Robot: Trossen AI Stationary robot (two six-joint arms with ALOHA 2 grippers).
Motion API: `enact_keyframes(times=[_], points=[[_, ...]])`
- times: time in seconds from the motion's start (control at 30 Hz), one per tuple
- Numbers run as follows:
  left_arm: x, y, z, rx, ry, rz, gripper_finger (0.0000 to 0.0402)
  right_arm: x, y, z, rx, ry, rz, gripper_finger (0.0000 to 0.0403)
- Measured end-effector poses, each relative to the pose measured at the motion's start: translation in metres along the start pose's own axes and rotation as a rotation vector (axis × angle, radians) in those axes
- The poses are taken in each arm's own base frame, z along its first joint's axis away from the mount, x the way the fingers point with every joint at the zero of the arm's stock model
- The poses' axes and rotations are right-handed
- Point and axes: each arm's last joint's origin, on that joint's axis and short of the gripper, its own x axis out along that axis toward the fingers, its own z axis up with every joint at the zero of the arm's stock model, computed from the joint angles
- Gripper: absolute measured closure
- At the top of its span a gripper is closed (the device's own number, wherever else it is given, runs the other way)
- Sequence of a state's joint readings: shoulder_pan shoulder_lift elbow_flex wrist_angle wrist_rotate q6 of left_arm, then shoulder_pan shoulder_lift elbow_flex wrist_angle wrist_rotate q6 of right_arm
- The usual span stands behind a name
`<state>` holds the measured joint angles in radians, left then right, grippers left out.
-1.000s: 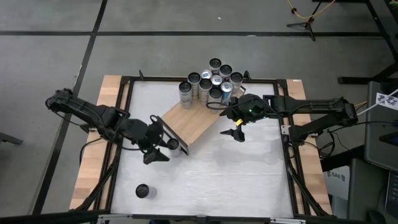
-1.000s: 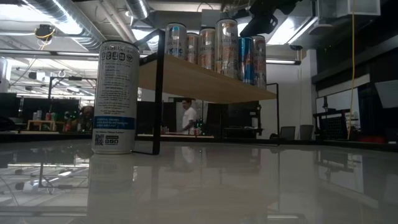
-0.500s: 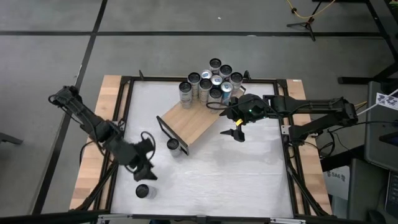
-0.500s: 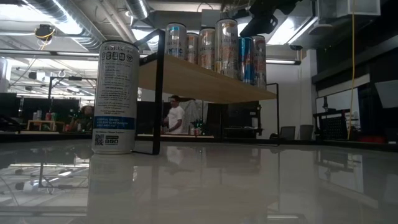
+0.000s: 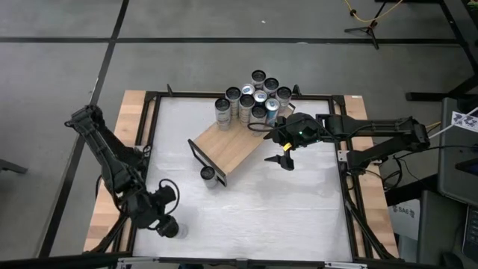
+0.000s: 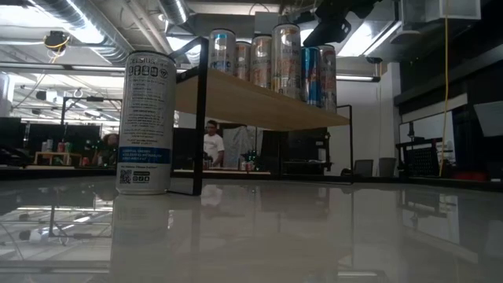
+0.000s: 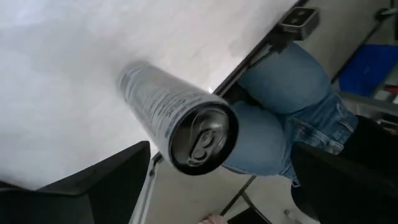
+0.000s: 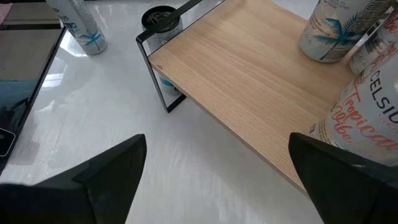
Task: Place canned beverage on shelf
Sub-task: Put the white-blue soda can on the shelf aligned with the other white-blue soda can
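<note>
We've got the left gripper (image 5: 160,217) down at the near-left corner of the table (image 5: 299,217), fingers (image 7: 93,180) spread wide apart and closed on nothing, and right in front of it stands the lone can (image 7: 168,118), upright on the white top, its long axis straight up and its pull-tab lid facing the wrist camera. From above, that can (image 5: 171,229) sits just beside the gripper, on its near-right side, so the move we'd expect turns on sliding the open fingers around its body from the left. The shelf (image 5: 231,149) lies well off toward the far middle of the table, angled, with a cluster of cans (image 5: 254,101) already crowding its far end and another can (image 5: 208,174) by its near corner. The right gripper (image 5: 283,158) hovers over the shelf's right edge, fingers also apart and empty, far from the lone can — so the left arm is clearly the nearer one here. Beyond the near table edge, a person's knees in blue jeans (image 7: 280,118) show in the left wrist view
</note>
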<state>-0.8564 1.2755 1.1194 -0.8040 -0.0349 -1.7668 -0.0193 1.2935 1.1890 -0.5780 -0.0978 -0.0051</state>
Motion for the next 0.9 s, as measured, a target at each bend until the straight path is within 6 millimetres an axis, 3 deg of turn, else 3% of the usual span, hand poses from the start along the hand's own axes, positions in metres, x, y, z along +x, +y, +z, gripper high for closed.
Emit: enact_keyframes(times=[0.4,0.9], points=[[0.018,0.001,-0.006,-0.027,-0.011,0.070,0.0019,0.000,0.000,0.000,0.000,-0.001,0.000,0.0015],[0.018,0.001,-0.005,-0.042,-0.050,0.057,0.0019,0.000,0.000,0.000,0.000,0.000,0.000,0.0015]])
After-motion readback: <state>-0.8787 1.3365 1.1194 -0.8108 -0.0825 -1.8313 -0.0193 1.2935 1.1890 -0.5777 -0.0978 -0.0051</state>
